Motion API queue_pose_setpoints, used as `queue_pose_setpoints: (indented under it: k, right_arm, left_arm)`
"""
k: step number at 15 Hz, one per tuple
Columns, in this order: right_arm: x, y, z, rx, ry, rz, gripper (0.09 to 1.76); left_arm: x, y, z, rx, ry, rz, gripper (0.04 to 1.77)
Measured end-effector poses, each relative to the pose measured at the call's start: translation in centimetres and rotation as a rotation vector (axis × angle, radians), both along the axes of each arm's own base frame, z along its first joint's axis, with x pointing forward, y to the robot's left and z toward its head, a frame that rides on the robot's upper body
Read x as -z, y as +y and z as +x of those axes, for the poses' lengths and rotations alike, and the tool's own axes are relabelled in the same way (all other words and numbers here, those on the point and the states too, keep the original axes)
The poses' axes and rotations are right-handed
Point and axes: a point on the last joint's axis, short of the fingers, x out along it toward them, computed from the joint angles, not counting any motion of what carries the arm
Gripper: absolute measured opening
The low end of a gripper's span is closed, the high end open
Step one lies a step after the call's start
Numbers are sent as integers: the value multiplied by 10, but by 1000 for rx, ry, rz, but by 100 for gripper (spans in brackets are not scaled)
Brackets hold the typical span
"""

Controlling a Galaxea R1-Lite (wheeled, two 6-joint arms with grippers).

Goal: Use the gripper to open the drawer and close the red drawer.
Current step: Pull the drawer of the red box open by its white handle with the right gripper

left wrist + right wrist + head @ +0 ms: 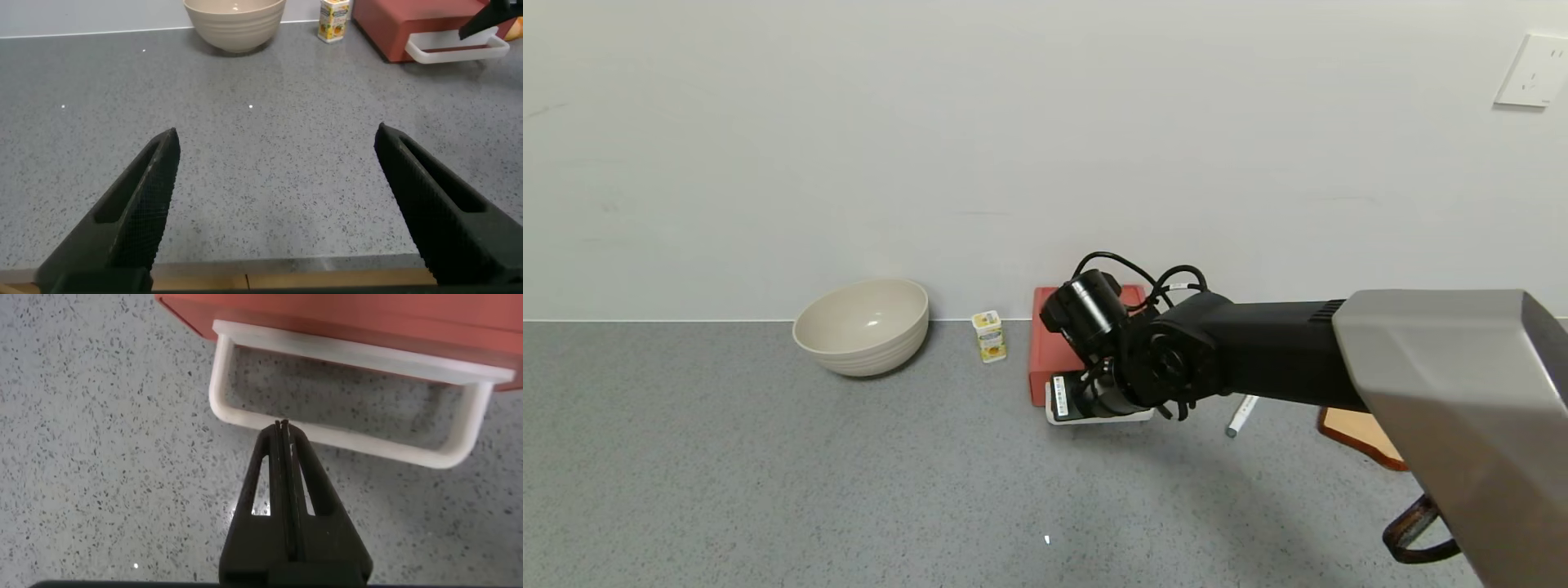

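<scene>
The dusty-red drawer (1045, 343) stands by the wall at mid table, and its white loop handle (1052, 415) faces me. My right gripper (1086, 402) hangs over that handle and hides most of the box. In the right wrist view the gripper (283, 426) is shut, fingers pressed together with nothing between them. Their tips lie at the front bar of the handle (351, 443), below the red drawer front (368, 318). The tray looks pushed in. My left gripper (277, 135) is open and empty, well above the table's near edge, and out of the head view.
A beige bowl (862, 327) and a small yellow carton (989, 336) stand left of the drawer by the wall. A white marker (1241, 415) and a wooden board (1360, 433) lie to its right, partly under my right arm. The grey table (768, 474) stretches in front.
</scene>
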Motion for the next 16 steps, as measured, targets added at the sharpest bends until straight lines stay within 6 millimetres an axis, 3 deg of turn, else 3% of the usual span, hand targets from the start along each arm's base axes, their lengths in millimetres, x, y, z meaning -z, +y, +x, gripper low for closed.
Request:
queue_pose_setpoints:
  k: [16]
  right_arm:
    - [29, 9, 19, -9, -51, 18, 11]
  left_arm:
    - [0, 0, 0, 0, 1, 1, 172]
